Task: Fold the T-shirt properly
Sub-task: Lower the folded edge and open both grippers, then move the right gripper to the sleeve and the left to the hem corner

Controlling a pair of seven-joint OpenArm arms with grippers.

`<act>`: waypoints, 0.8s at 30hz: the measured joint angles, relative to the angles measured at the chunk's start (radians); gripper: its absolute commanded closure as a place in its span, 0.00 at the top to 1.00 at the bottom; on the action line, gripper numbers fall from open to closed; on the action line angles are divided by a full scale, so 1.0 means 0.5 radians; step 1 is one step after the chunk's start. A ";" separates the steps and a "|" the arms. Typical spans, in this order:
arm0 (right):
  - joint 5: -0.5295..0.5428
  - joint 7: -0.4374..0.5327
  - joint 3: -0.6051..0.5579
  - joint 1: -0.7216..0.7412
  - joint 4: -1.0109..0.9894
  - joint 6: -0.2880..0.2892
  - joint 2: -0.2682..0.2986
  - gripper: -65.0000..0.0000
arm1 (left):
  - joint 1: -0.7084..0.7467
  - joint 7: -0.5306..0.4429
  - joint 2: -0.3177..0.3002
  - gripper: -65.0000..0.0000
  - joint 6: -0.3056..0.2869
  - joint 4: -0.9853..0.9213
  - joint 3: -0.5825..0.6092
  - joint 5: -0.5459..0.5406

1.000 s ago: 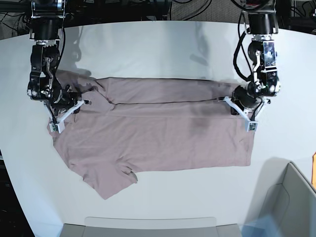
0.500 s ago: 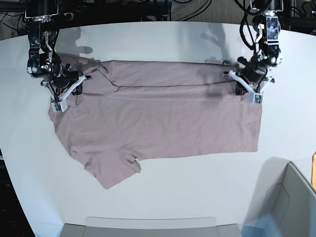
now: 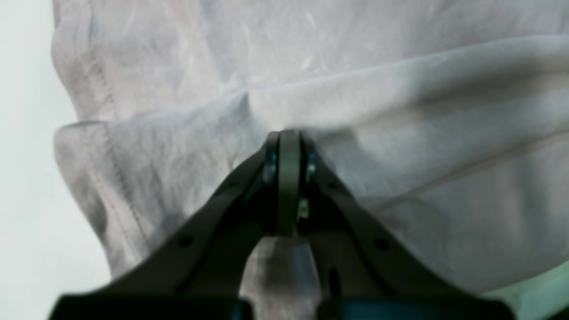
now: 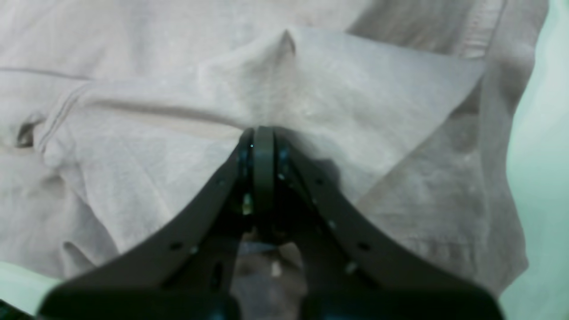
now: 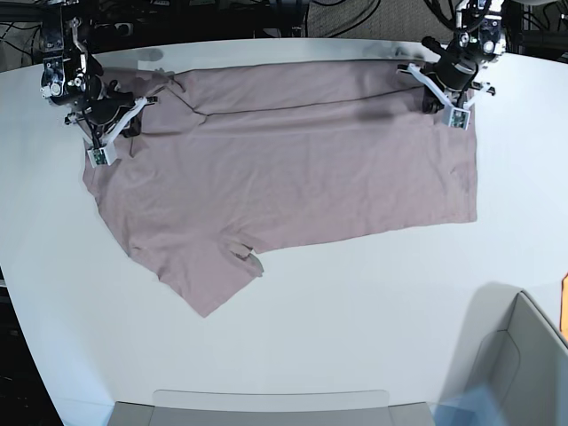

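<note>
The mauve-pink T-shirt (image 5: 293, 169) lies spread across the far half of the white table, one sleeve pointing toward the near left. My left gripper (image 5: 424, 87) is shut on the shirt's far right edge, near the hem corner; the left wrist view shows its closed fingertips (image 3: 289, 138) pinching a fold of the T-shirt (image 3: 400, 111). My right gripper (image 5: 142, 99) is shut on the shirt's far left edge by the shoulder; the right wrist view shows its fingertips (image 4: 263, 133) pinching the T-shirt (image 4: 355, 102).
A grey bin (image 5: 524, 364) stands at the near right corner. A grey tray edge (image 5: 266, 408) runs along the near side. Cables and dark frame parts (image 5: 293, 13) lie beyond the table's far edge.
Both grippers have moved toward the table's far edge, dragging the shirt's pinched top edge with them. The folded-over strip still runs along the shirt's far edge.
</note>
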 measured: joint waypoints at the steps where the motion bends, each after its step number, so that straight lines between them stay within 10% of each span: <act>1: -0.001 -0.001 0.000 -0.008 0.007 -0.001 0.001 0.00 | 0.017 0.003 -0.001 0.00 0.000 0.015 0.000 0.000; 16: -0.082 -0.245 0.420 -0.015 0.395 -0.005 -0.213 0.00 | -0.240 0.852 0.044 0.00 -0.015 0.320 -0.215 0.072; 24: -0.073 -0.293 0.562 0.082 0.584 0.002 -0.308 0.00 | -0.248 0.893 0.042 0.00 -0.015 0.429 -0.369 0.086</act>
